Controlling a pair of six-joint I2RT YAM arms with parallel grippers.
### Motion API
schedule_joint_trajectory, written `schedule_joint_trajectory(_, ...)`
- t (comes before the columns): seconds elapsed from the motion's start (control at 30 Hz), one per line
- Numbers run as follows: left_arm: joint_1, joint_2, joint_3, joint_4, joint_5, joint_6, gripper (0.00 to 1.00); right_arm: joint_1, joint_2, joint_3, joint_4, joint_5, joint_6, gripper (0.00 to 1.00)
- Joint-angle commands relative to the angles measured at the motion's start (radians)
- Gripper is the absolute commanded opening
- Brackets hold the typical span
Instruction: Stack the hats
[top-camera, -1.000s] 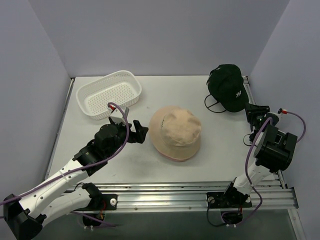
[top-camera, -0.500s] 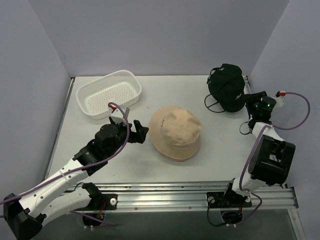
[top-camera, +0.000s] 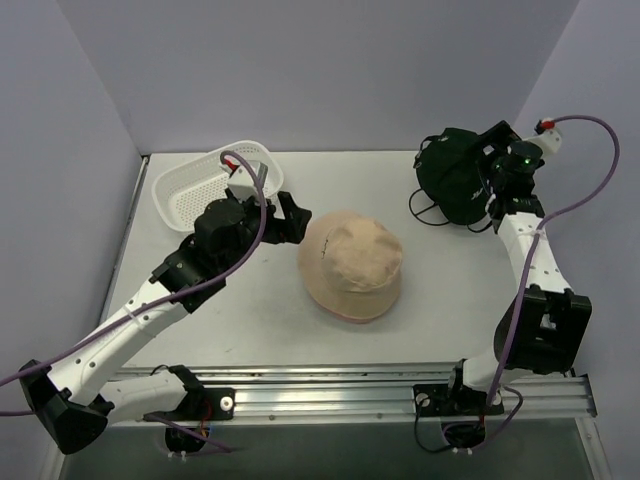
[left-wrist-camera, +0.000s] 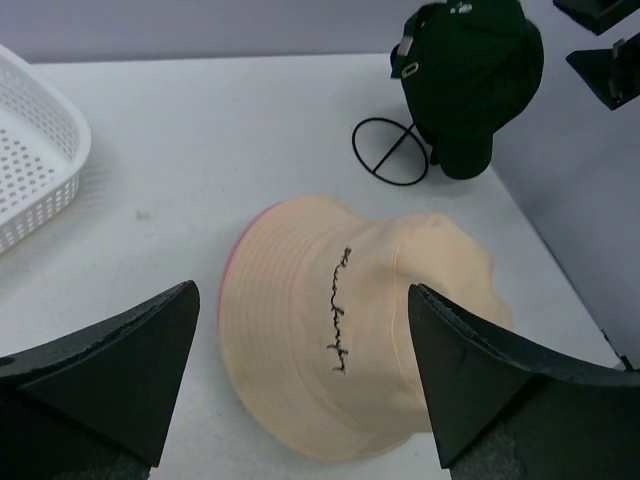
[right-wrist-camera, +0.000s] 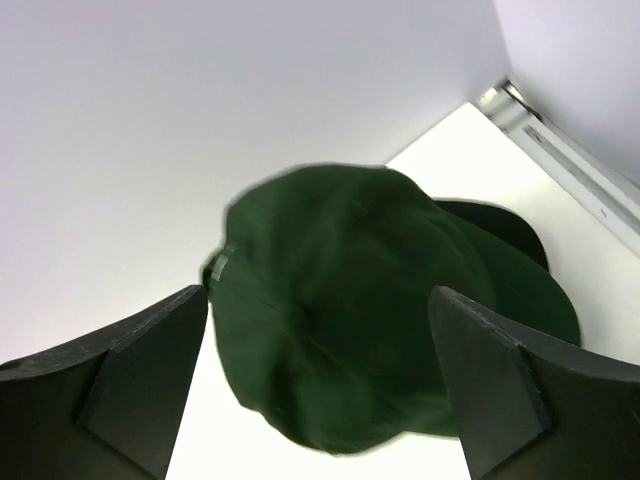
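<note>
A tan bucket hat (top-camera: 352, 262) lies at the table's middle, with a pink edge to its brim. The pink edge (left-wrist-camera: 232, 272) also shows in the left wrist view. My left gripper (top-camera: 294, 222) hovers open just left of the tan bucket hat (left-wrist-camera: 350, 330), nothing between its fingers. At the back right a dark green cap (top-camera: 455, 178) sits on a black wire stand. My right gripper (top-camera: 488, 165) is open at the right side of that cap. The green cap (right-wrist-camera: 380, 320) lies ahead of its spread fingers, not gripped.
A white mesh basket (top-camera: 215, 187) stands at the back left, behind my left arm. The stand's thin black wire ring (top-camera: 428, 208) lies on the table in front of the cap. The walls close in behind and at both sides.
My right arm rose and moved a little further back beside the cap, and its jaws opened wide. My left gripper moved back, toward the basket.
</note>
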Motion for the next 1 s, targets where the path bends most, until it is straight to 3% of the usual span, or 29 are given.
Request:
schedule_joint_trajectory(0.0,0.042,0.069,0.133,-0.027,0.046,-0.005,0.94,0.021,0.091,0.126,-0.114,0.073,-0.101,0.90)
schedule_joint_trajectory(0.17,0.131,0.144,0.196,0.023,0.148,-0.010,0.94,0.023,0.227,0.270,-0.142,0.002,-0.158,0.92)
schedule_joint_trajectory(0.33,0.163,0.241,0.274,0.013,0.169,0.051,0.94,0.021,0.376,0.411,-0.185,-0.230,-0.263,0.93)
schedule_joint_trajectory(0.67,0.192,0.344,0.340,0.057,0.165,0.082,0.94,0.034,0.450,0.477,-0.146,-0.551,-0.337,0.91)
schedule_joint_trajectory(0.8,0.194,0.417,0.392,0.051,0.201,0.105,0.94,0.058,0.467,0.477,-0.140,-0.590,-0.336,0.91)
schedule_joint_trajectory(0.97,0.197,0.548,0.581,-0.027,0.269,0.151,0.94,0.101,0.467,0.451,-0.102,-0.589,-0.297,0.91)
